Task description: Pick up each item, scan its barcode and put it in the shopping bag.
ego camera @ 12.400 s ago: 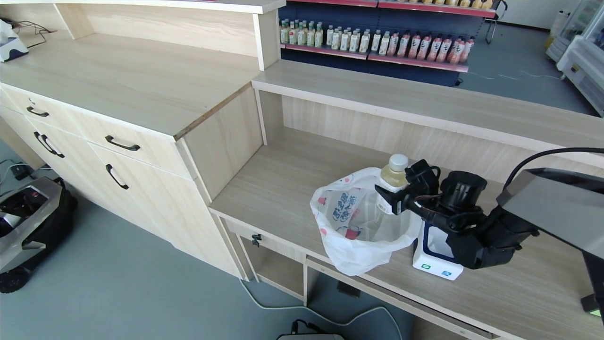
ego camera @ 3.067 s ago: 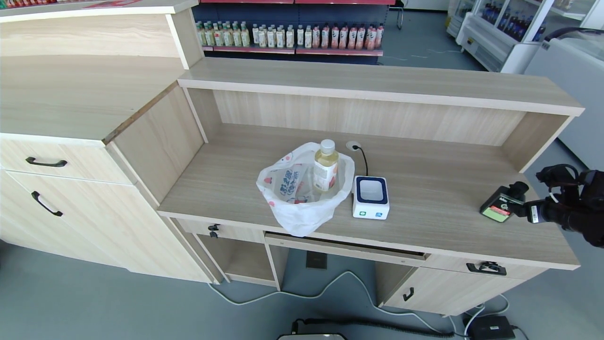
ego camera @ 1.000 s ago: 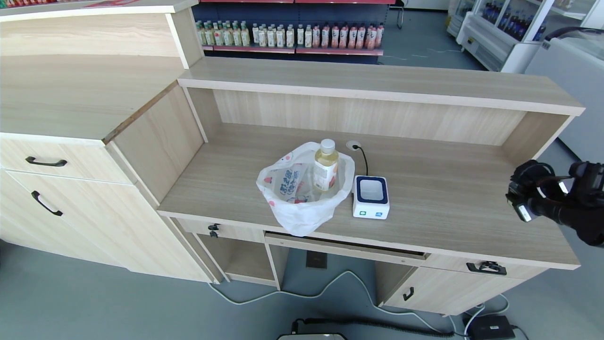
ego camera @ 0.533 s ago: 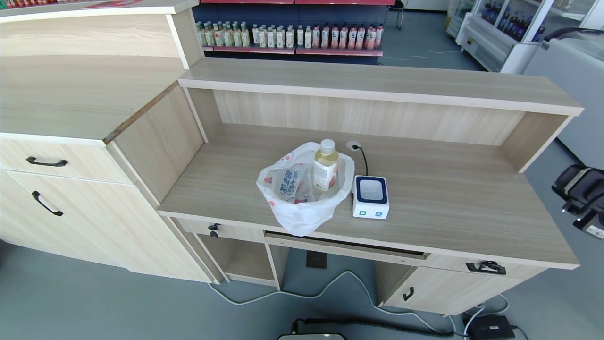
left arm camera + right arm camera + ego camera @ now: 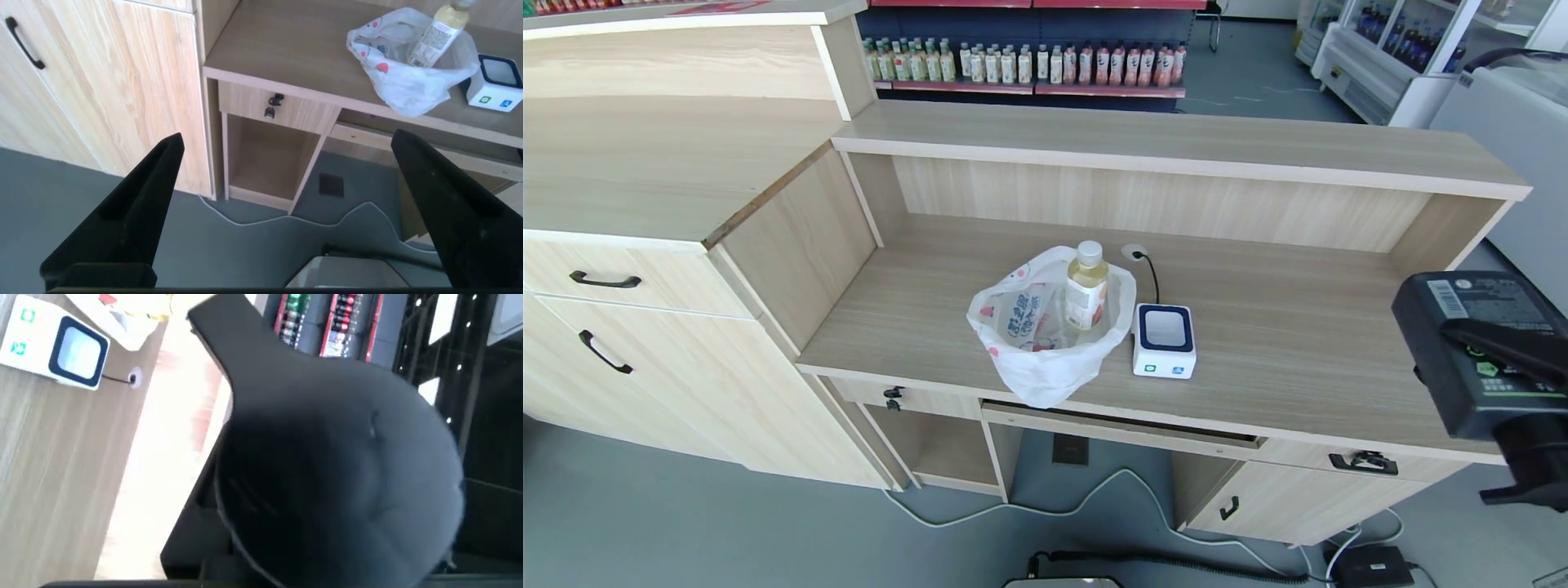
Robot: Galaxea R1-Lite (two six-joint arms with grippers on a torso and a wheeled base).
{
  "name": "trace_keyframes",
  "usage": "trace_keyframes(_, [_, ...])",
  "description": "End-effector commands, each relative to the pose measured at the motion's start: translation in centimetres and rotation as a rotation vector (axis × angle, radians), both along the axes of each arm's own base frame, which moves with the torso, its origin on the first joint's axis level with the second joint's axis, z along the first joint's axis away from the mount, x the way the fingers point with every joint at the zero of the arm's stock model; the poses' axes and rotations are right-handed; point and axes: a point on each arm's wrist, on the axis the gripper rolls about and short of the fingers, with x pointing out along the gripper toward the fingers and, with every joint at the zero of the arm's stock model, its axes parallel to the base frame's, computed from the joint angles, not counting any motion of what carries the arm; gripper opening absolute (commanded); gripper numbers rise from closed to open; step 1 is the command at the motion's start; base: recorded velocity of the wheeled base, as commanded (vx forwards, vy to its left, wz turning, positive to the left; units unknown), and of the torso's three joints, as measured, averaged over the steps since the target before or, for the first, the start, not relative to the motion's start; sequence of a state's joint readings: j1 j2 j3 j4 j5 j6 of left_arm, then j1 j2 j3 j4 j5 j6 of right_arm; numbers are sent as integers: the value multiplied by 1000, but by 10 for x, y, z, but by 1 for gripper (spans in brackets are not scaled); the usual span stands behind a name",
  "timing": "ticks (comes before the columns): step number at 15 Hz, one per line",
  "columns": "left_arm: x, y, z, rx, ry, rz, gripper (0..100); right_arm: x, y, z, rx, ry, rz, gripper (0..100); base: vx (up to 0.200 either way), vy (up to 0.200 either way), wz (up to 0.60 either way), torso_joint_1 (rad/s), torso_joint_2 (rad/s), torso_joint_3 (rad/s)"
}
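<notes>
left claw (image 5: 288, 137) spread, empty; right arm's (image 5: 1482, 359) claw partly closed, holding a black box. scan squarely over the scanner (image 5: 1165, 339), then lower gently into the bag (image 5: 1033, 371).

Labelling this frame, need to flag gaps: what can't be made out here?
The full shape of the item the right arm carries: head view's edge cuts it off; a dark blurred shape blocks the right wrist view.
The bottle's base: hidden by the shopping bag's wall, head view.

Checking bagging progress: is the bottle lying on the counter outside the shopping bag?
No, the bottle stands upright inside the white shopping bag.
</notes>
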State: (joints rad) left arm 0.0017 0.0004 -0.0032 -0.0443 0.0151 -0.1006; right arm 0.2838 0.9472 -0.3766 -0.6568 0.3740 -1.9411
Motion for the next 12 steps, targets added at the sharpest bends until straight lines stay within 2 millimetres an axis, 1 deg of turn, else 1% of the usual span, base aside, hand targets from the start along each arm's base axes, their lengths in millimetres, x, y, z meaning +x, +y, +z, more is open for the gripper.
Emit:
trace_keyframes(1, [0,0,0,-1,-1,0,100,-10,6,8,1,6,108,0,0,0,0,0,0,0])
trace_keyframes(4, [0,0,0,-1,-1,0,100,-17,14,8,-28,77,204,0,0,0,0,0,0,0])
trace_keyframes(6, [0,0,0,-1,-1,0,100,-13,18,12,-35,82,232,0,0,0,0,0,0,0])
trace_keyframes(7, [0,0,0,-1,-1,0,100,-6,26,16,-56,80,259,0,0,0,0,0,0,0])
trace_keyframes(8, [0,0,0,-1,-1,0,100,0,34,24,-83,39,295,0,0,0,0,0,0,0])
trace_keyframes(10, [0,0,0,-1,-1,0,100,5,46,31,-126,-12,345,0,0,0,0,0,0,0])
trace_keyframes(12, [0,0,0,-1,-1,0,100,5,55,33,-158,-47,403,0,0,0,0,0,0,0])
